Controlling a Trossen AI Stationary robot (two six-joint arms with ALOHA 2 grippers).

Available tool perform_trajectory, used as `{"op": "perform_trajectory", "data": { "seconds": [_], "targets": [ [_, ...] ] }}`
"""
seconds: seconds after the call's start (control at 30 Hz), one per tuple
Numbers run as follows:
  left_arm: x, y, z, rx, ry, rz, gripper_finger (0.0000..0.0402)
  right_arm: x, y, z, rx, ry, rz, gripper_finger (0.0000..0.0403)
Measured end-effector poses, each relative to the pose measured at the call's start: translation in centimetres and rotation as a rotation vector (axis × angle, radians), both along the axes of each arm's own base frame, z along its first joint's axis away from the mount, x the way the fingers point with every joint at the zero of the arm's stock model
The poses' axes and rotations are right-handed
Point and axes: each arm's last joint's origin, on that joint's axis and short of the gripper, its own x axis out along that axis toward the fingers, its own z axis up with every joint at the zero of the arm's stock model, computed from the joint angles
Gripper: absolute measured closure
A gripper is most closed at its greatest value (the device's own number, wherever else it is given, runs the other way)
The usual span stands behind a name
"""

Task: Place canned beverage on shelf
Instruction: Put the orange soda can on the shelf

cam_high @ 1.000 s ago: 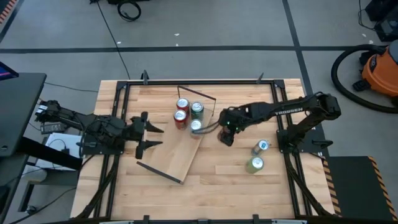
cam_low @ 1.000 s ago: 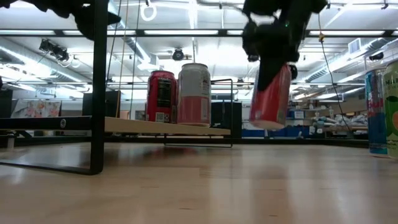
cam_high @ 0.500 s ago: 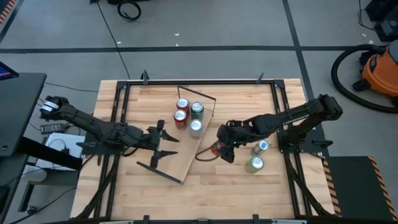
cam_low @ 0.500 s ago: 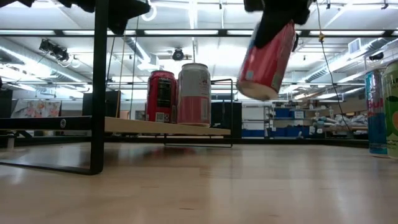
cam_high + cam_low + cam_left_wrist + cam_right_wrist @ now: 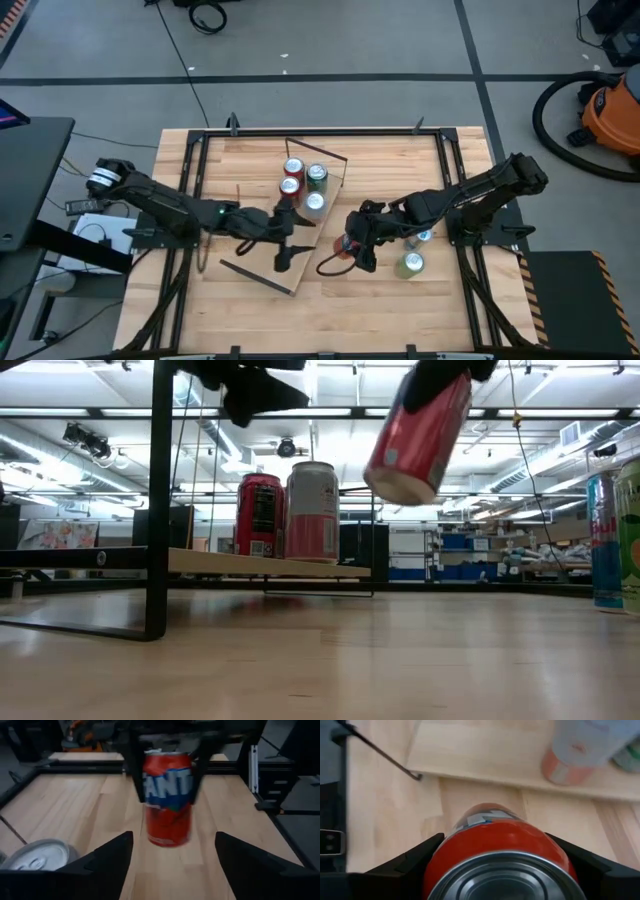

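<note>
- Two fingers of the right gripper (image 5: pixel 352 246) are clenching a red can (image 5: pixel 420 422), tilted, just beside the shelf (image 5: pixel 298 243).
- Left gripper (image 5: pixel 288 236) is hovering over the shelf, fingers spread.

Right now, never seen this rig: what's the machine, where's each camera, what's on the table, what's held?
Two dark robot arms work at a wooden table. One camera looks straight down, one sits at table height, one rides on each wrist. The right gripper holds a red Fanta can in the air, tilted, beside the shelf. The left gripper, fingers open, hovers over the shelf facing that can. Four cans stand on the shelf's far end; two more cans stand on the table by the right arm.
</note>
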Motion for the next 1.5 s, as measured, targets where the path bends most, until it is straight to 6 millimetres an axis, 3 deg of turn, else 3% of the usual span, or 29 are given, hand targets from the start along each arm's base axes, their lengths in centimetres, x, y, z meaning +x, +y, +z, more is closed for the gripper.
{"op": "perform_trajectory", "data": {
  "seconds": [0.27,0.6,1.5],
  "targets": [
    [3.7,0.3,-0.2,-0.020,0.138,0.000,0.0095,0.1,1.5,2.3,-0.085,-0.085,0.090,0.0084],
    [7.0,-0.5,0.0,-0.037,0.221,-0.035,0.0095,0.0,1.8,2.3,-0.187,-0.098,0.122,0.0084],
    [7.6,0.1,-0.1,-0.001,0.184,-0.038,0.0088,0.6,1.9,2.9,-0.254,-0.190,0.144,0.0084]
  ]
}}
